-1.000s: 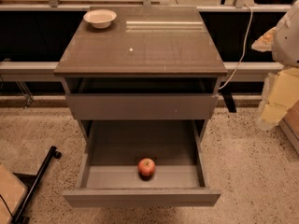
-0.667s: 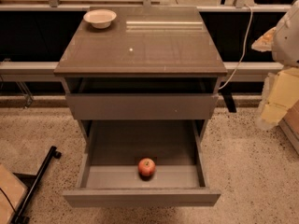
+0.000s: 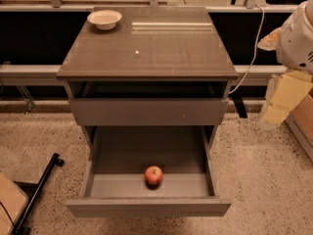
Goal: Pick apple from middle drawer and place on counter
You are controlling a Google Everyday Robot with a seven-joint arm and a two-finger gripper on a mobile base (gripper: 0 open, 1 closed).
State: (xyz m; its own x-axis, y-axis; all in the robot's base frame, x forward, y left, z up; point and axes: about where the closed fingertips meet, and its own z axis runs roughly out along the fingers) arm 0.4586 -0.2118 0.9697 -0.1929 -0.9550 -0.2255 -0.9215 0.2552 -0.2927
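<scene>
- The small round red apple (image 3: 153, 175) with a yellowish patch lay in the pulled-out plain grey middle drawer (image 3: 146, 207), close to its front wall and about midway across the tray.
- A grey upper drawer panel (image 3: 148, 111) sat above the tray's back part.
- The glossy brownish-grey counter (image 3: 146, 53) carried a white bowl (image 3: 104, 19) at its far left corner.
- The pale yellow claw (image 3: 281, 100) hung at the right edge, beside the cabinet and well apart from the apple; it was open.

Speckled floor (image 3: 264, 180), possibly terrazzo.
</scene>
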